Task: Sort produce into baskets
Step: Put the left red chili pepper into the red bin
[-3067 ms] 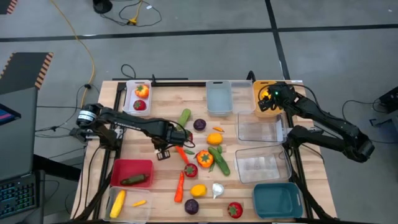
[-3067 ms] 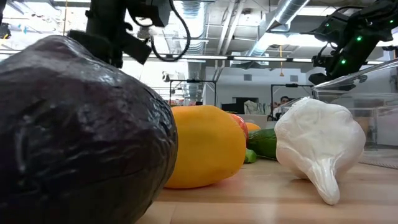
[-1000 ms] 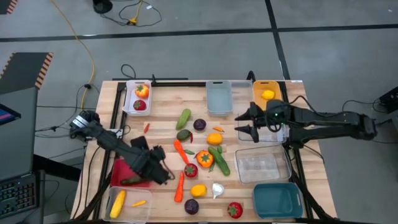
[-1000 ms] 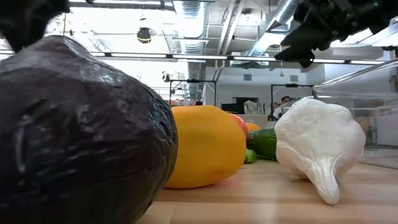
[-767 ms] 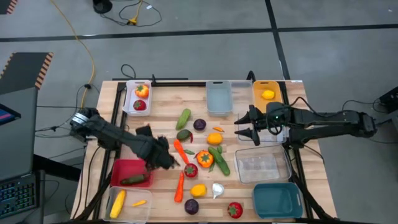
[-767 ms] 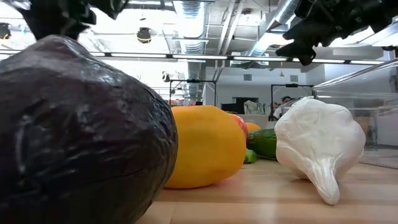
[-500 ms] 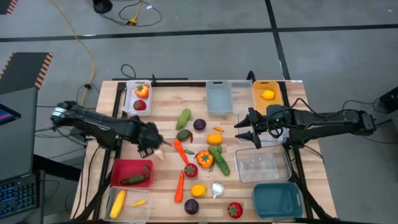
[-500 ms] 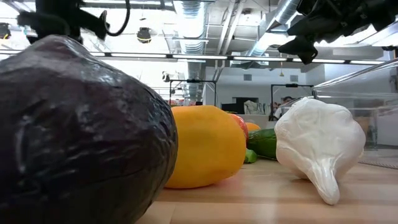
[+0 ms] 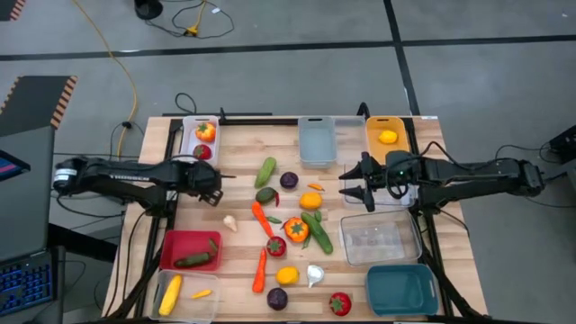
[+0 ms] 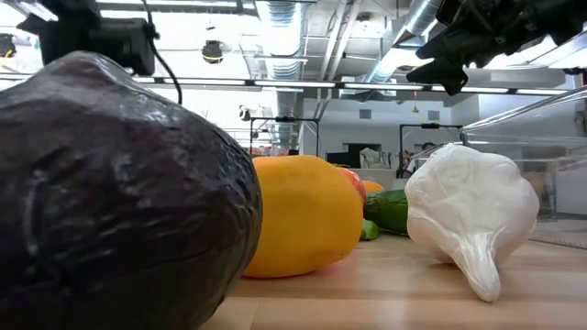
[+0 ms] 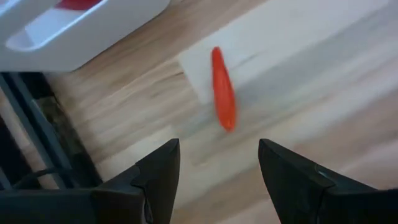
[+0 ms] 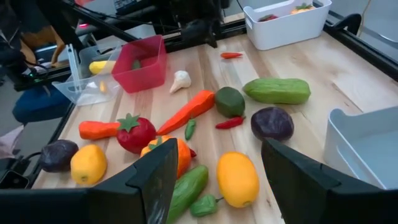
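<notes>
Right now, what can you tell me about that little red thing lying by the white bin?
It is a small red chili pepper, slim, smooth and glossy like plastic, tapering to one end. It lies flat on the bare wooden table, alone, touching nothing, near the white bin. The left claw hangs open above it.

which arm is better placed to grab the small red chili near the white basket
Left. The open left gripper hovers right over the red chili beside the white basket; the right gripper sits across the table near the clear baskets.
</notes>
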Controlling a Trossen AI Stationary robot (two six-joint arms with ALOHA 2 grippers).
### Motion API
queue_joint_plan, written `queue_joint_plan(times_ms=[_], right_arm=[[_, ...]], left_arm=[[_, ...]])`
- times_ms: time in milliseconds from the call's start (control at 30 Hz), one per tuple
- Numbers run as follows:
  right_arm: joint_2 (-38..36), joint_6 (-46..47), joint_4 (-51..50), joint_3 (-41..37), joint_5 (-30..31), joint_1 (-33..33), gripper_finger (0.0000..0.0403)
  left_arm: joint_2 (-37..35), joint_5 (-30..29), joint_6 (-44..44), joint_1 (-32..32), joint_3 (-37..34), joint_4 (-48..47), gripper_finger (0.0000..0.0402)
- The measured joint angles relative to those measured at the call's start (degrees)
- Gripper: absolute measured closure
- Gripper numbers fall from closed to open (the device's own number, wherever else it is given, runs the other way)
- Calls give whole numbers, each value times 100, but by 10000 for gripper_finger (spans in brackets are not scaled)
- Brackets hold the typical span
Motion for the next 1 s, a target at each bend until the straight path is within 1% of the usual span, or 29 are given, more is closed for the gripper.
queue_joint_plan(times_ms=[167, 333, 467, 567, 700, 1000], right_arm=[[0, 0, -1, 0, 13, 0, 143], [0, 0, -1, 0, 14, 0, 143], [0, 0, -3, 0, 13, 0, 143], [0, 0, -5, 0, 13, 0, 143], [0, 0, -3, 0, 13, 0, 143], [0, 10, -3, 0, 13, 7, 143]], left_arm=[[189, 6, 106, 299, -254, 844, 197], [590, 6, 106, 489, -267, 906, 198], [998, 8, 168, 516, -267, 1232, 211], [1325, 32, 199, 516, -264, 1465, 229], [1600, 105, 255, 514, -219, 1519, 261], [1684, 192, 570, 514, 19, 1457, 352]])
